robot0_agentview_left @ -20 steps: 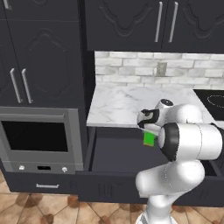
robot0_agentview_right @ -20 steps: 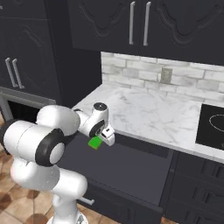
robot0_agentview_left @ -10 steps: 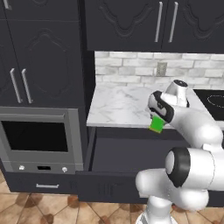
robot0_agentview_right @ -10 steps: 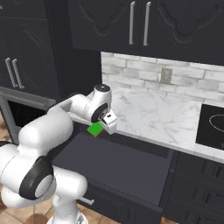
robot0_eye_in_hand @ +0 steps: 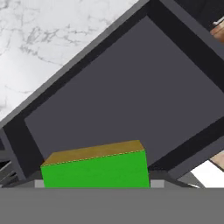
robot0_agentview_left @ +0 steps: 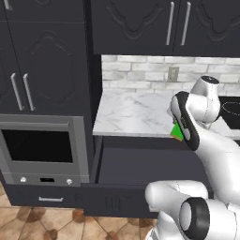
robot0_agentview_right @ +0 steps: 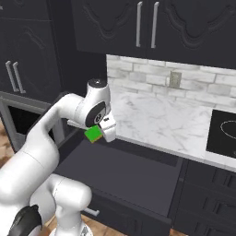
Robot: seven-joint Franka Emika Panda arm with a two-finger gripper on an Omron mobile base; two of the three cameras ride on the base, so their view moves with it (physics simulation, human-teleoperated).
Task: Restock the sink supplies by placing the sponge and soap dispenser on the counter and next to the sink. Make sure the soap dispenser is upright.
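the fingers (robot0_agentview_right: pixel 102 133) are clamped on the sponge (robot0_agentview_right: pixel 94 133), held above the open drawer (robot0_agentview_right: pixel 124 173) just off the tabletop (robot0_agentview_right: pixel 156 117) edge; a slack grip could drop it into the drawer.

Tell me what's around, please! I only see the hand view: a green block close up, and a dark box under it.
Observer: The green block is the sponge, held by the gripper over an open drawer. That drawer is your dark box.
Operator: Is there a wall?
Observer: Yes, a pale brick wall stands behind the counter, with a socket in it.
Operator: What's left of the drawer?
Observer: An oven with a dark window, set into tall dark cabinets.
Operator: Anything on the right?
Observer: A black cooktop lies in the counter, right of the drawer.
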